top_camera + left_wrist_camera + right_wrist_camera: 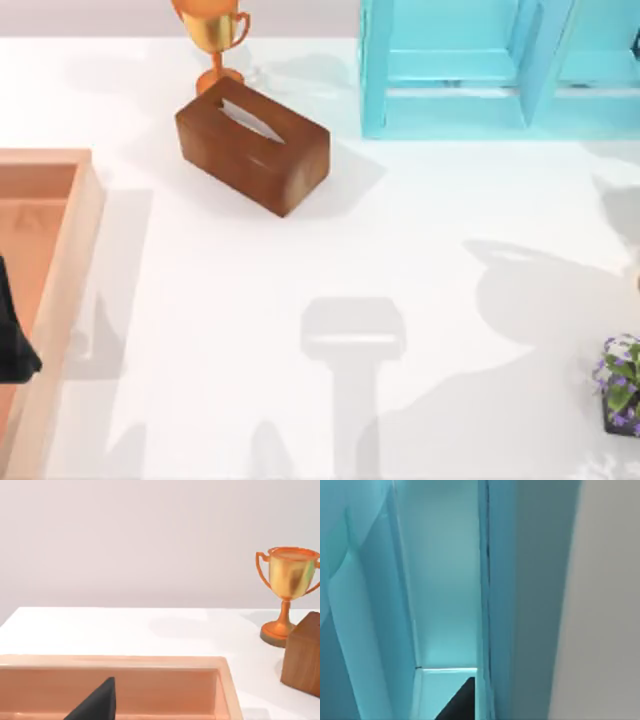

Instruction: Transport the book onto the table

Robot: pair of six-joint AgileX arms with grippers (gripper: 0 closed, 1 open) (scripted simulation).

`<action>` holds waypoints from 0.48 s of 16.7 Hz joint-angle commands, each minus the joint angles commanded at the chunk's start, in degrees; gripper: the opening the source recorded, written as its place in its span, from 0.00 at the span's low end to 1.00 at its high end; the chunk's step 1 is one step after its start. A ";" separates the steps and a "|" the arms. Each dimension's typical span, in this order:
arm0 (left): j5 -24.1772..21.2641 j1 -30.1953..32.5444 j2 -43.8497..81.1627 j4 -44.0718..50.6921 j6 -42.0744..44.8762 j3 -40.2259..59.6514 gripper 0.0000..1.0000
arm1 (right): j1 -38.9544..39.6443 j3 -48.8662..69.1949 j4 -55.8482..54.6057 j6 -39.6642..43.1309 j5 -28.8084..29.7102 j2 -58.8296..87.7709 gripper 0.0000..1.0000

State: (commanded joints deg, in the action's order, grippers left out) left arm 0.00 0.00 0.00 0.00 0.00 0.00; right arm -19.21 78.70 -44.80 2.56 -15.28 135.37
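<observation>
Inside the turquoise shelf unit (445,580), you are holding the right gripper (461,702) to reach the book, judged ahead of it among teal panels; its opening state cannot be told, with the left gripper (14,325) idling over the tray (82,230).

Illumination is bright and even. Soft grey shadows, including arm silhouettes, fall across the white counter (420,250). No glare, blur or edge distortion.
</observation>
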 joint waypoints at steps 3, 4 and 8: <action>0.00 0.00 0.00 0.00 0.00 0.00 1.00 | 0.00 0.00 0.00 0.00 0.00 0.00 0.40; 0.00 0.00 0.00 0.00 0.00 0.00 1.00 | 0.00 0.00 0.00 0.00 0.00 0.00 0.32; 0.00 0.00 0.00 0.00 0.00 0.00 1.00 | 0.00 0.00 0.00 0.00 0.00 0.00 0.02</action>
State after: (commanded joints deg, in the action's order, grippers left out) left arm 0.00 0.00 0.00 0.00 0.00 0.00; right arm -19.21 78.70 -44.80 2.56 -15.28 135.37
